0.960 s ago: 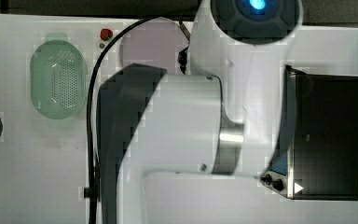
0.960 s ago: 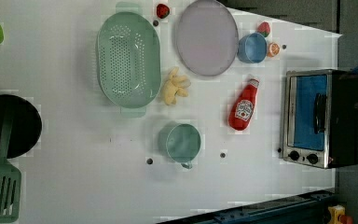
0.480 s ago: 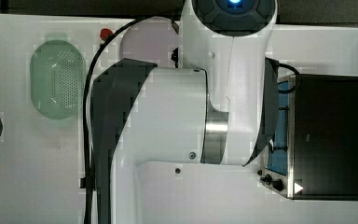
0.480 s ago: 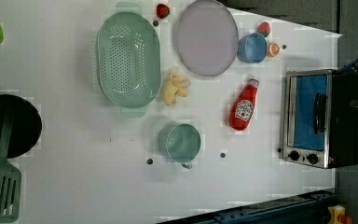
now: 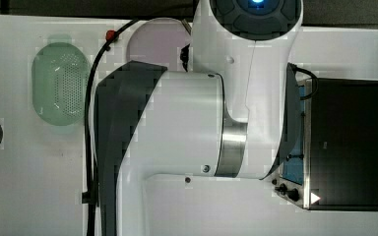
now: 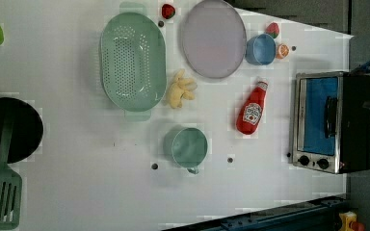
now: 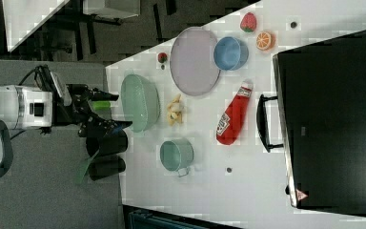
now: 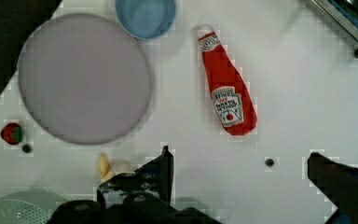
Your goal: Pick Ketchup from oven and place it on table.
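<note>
The ketchup (image 6: 251, 109) lies on its side on the white table (image 6: 77, 168), cap toward the blue bowl, a short way from the oven (image 6: 330, 122). It also shows in the right view (image 7: 232, 117) and the wrist view (image 8: 226, 86). The oven's blue glass door looks shut, and its black top shows in the top view (image 5: 344, 142). My gripper (image 8: 249, 179) is open and holds nothing, and the bottle lies beyond its fingertips. In the right view the gripper (image 7: 114, 111) hangs at the right view's left, well apart from the bottle. In the top view the arm's white body (image 5: 187, 123) covers the middle of the table.
A lilac plate (image 6: 213, 38), blue bowl (image 6: 260, 49), green colander (image 6: 132, 60), yellow toy (image 6: 180, 89) and green mug (image 6: 189, 147) stand around the bottle. A black pan (image 6: 9, 130) and green spatula (image 6: 0, 197) lie at the left view's left. Strawberries (image 6: 167, 10) and an orange slice (image 6: 283, 50) sit near the far edge.
In the top view the arm's upper links have shifted only a little and still cover the table's middle. The ketchup and the other objects have not moved in the left view.
</note>
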